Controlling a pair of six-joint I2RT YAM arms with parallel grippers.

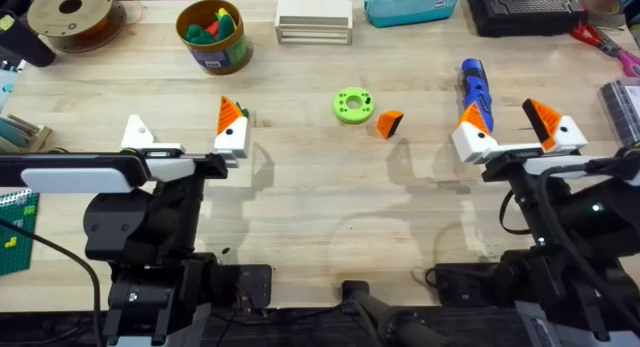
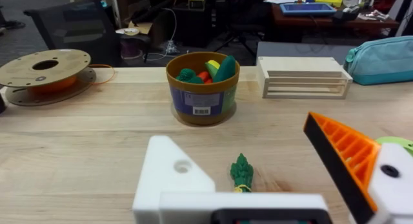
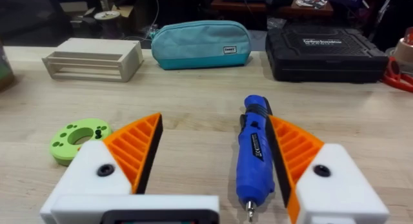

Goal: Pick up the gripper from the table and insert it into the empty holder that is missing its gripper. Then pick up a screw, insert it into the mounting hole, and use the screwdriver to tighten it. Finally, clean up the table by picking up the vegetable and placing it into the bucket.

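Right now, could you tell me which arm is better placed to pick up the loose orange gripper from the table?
Probably the right. Its end effector is open and empty, and it lies somewhat closer to the orange gripper. The left end effector carries the bare white holder that needs the part, so it should stay free to receive it.

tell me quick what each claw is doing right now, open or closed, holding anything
Left claw: open, holding nothing; one finger is a bare white holder with no orange pad.
Right claw: open, holding nothing; the blue screwdriver lies just past its fingers.

Bare table around gripper; green disc just beside.
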